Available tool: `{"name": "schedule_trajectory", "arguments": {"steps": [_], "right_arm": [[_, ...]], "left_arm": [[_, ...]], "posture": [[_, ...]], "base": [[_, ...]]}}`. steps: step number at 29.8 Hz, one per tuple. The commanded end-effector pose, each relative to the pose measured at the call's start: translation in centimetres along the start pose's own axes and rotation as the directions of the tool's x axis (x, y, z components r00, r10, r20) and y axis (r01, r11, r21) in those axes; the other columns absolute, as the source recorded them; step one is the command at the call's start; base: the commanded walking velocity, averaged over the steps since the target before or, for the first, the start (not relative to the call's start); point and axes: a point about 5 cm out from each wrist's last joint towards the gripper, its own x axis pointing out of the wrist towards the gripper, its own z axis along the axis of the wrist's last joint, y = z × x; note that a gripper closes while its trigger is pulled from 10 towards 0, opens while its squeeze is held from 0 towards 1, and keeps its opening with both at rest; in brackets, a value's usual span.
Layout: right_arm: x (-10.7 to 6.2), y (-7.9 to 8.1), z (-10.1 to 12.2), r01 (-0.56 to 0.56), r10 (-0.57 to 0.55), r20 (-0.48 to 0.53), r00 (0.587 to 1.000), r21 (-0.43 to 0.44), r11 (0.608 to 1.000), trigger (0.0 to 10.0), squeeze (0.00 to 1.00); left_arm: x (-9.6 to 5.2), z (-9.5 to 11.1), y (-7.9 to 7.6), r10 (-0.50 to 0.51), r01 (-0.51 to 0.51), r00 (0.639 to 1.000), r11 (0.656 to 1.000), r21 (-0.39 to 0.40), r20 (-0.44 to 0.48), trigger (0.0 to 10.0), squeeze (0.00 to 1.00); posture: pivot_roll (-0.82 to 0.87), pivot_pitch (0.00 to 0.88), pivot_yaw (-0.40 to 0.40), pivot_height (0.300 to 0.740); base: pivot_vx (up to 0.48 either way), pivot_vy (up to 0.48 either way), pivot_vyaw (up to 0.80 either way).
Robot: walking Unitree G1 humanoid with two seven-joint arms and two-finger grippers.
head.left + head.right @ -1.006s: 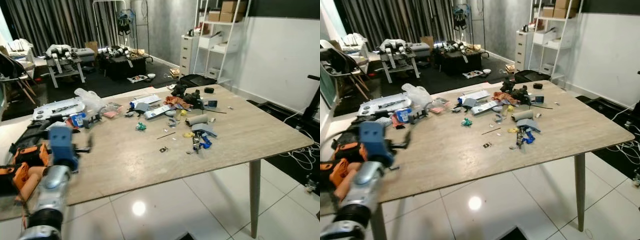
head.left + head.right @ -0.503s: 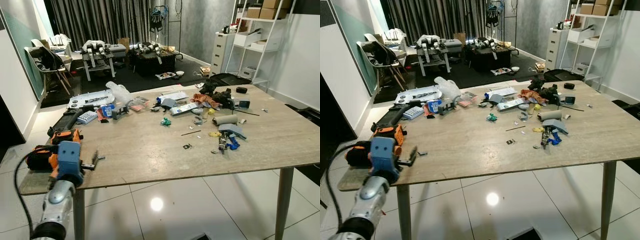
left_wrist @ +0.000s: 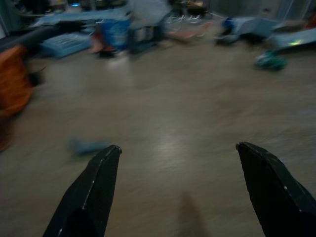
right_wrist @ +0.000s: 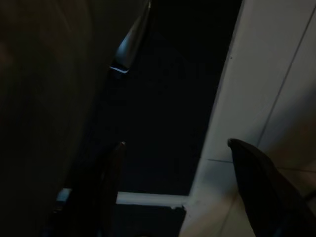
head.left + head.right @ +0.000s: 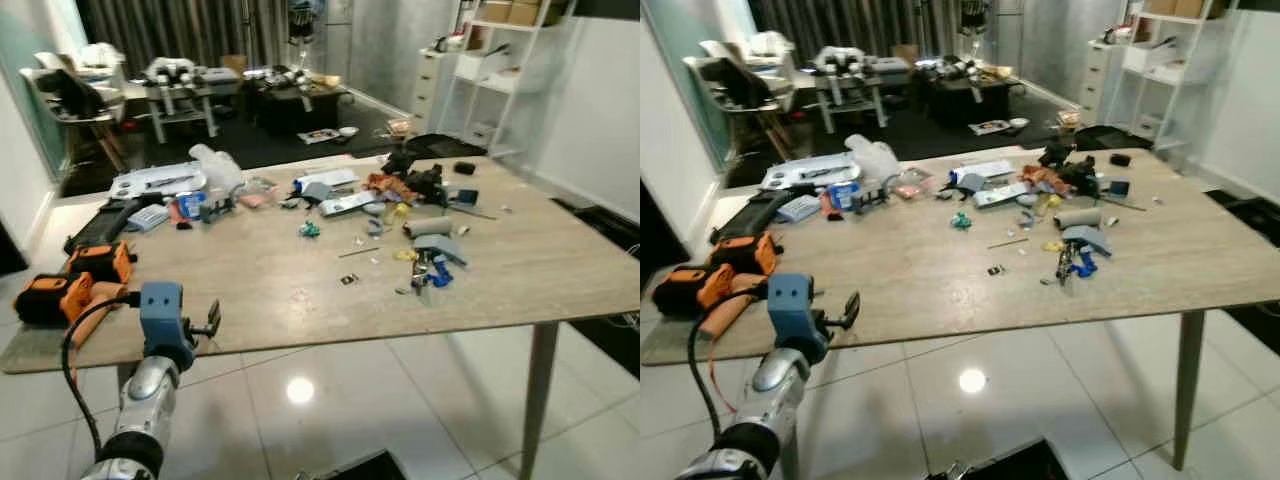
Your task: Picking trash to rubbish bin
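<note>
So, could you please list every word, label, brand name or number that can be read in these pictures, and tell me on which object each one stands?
No text can be read in these pictures.
Blue-labelled container near the table's far left: it has print, too small and blurred to read.
Papers at the far edge: any writing is too small to read.
Boxes on the white shelf: no legible marking.
Left gripper is open over the table.

Left arm: silver, raised forward from the lower left, with a blue wrist block.
Left gripper point(image 3: 177, 153): held out level just above the near-left part of the table point(image 3: 163, 113), its two black fingers point(image 3: 94, 187) spread wide apart with nothing between them.
Right gripper point(image 4: 173, 148): hangs low in shadow, fingers apart, holding nothing.
</note>
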Motion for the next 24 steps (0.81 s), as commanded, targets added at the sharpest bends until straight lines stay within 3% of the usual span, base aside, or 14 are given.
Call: {"name": "schedule_trajectory", "arguments": {"steps": [1,3,8,13,24], "right_arm": [[0.0,1.0,-1.4,-0.03,0.031,-0.043,0.999,0.015,0.999,10.0,0.0],[0.0,1.0,-1.4,-0.03,0.031,-0.043,0.999,0.015,0.999,10.0,0.0],[-0.1,0.9,-1.8,-0.032,0.033,-0.044,0.998,0.022,0.999,10.0,0.0],[-0.2,0.9,-2.3,-0.036,0.037,-0.048,0.998,0.025,0.999,10.0,0.0],[-0.4,0.8,-3.7,-0.034,0.037,-0.059,0.998,0.055,0.998,10.0,0.0]], "left_arm": [[0.4,1.1,0.1,0.015,-0.015,0.999,1.0,-0.007,0.049,10.0,0.0],[0.4,1.1,0.1,0.015,-0.015,0.999,1.0,-0.007,0.049,10.0,0.0],[0.8,3.5,1.4,0.101,-0.111,0.983,0.992,0.061,0.155,10.0,0.0],[0.8,4.1,1.8,0.117,-0.139,0.977,0.983,0.116,0.176,10.0,0.0],[0.8,6.8,5.4,0.238,-0.284,0.944,0.939,0.194,0.229,10.0,0.0]], "posture": [[-0.16,0.175,0.048,0.74],[-0.16,0.175,0.048,0.74],[-0.18,0.212,0.036,0.74],[-0.19,0.236,0.031,0.74],[-0.25,0.273,0.02,0.74]], "base": [[0.0,0.0,0.0],[0.0,0.0,0.0],[0.0,0.0,0.0],[0.0,0.0,0.0],[0.0,0.0,0.0]]}}
